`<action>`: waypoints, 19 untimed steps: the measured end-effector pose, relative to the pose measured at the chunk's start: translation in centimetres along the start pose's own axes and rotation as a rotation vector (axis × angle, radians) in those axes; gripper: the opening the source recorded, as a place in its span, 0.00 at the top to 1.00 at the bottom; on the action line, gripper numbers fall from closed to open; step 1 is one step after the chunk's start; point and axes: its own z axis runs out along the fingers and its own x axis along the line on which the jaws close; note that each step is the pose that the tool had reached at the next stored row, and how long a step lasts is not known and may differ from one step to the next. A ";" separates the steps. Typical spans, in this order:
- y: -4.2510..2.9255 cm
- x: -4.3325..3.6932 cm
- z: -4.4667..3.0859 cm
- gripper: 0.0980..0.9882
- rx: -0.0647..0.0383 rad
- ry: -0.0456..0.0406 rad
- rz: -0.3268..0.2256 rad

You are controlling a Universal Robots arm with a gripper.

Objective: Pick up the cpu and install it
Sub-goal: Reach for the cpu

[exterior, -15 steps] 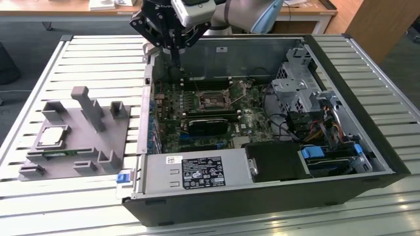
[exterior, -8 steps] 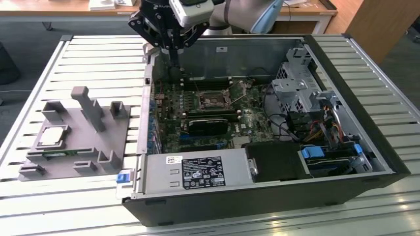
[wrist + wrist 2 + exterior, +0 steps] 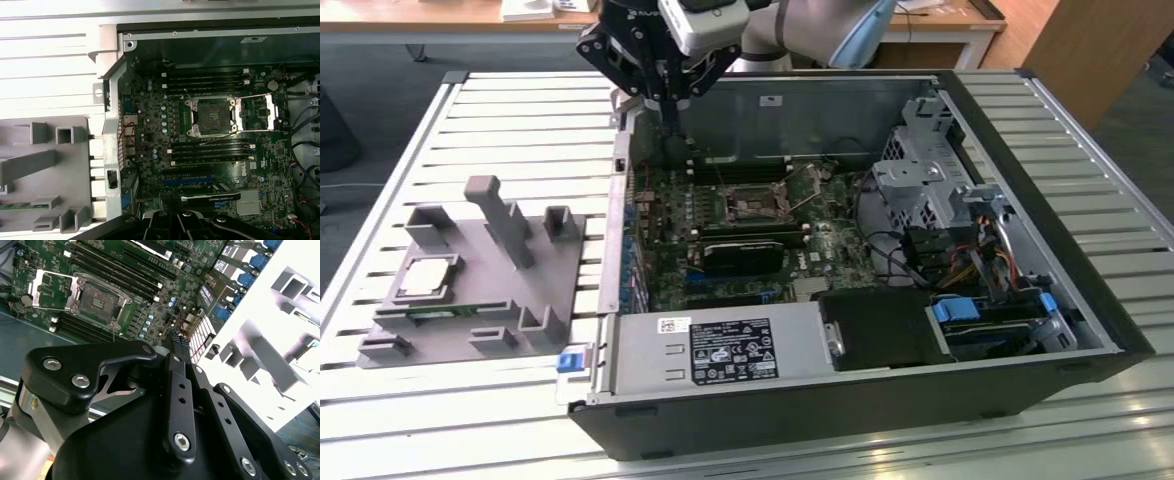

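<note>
The cpu (image 3: 427,277), a small silver square, lies flat on the grey holder (image 3: 540,300) at the exterior view's left, outside the computer case. My gripper (image 3: 671,130) hangs well away from it, over the far left corner of the open case (image 3: 1107,330). Its fingers are shut together with nothing between them, as both wrist views show at the gripper (image 3: 177,340) and the gripper (image 3: 172,220). The motherboard socket (image 3: 750,207) stands open with its metal load plate (image 3: 257,112) swung aside. Both wrist views show the socket (image 3: 97,300) and the socket (image 3: 211,116) with nothing in it.
A green memory stick (image 3: 454,313) lies along the holder's near edge. Upright grey posts (image 3: 500,215) rise from the holder. Inside the case are a graphics card (image 3: 747,250), a power supply (image 3: 720,350), a drive cage (image 3: 921,180) and cables (image 3: 987,260). The case stands on a slatted white table (image 3: 520,120).
</note>
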 end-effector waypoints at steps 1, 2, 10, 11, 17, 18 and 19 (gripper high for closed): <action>0.00 0.04 0.00 0.99 0.000 0.0000 0.000; -0.01 0.08 0.00 0.99 0.000 0.0001 0.000; -0.03 0.34 0.02 0.99 0.000 0.0005 0.000; -0.03 0.38 0.02 0.99 0.000 0.0006 0.000; -0.04 0.55 0.03 0.99 0.000 0.0011 0.000; -0.05 0.58 0.03 0.99 0.000 0.0011 0.000; -0.05 0.61 0.03 0.99 0.000 0.0012 0.000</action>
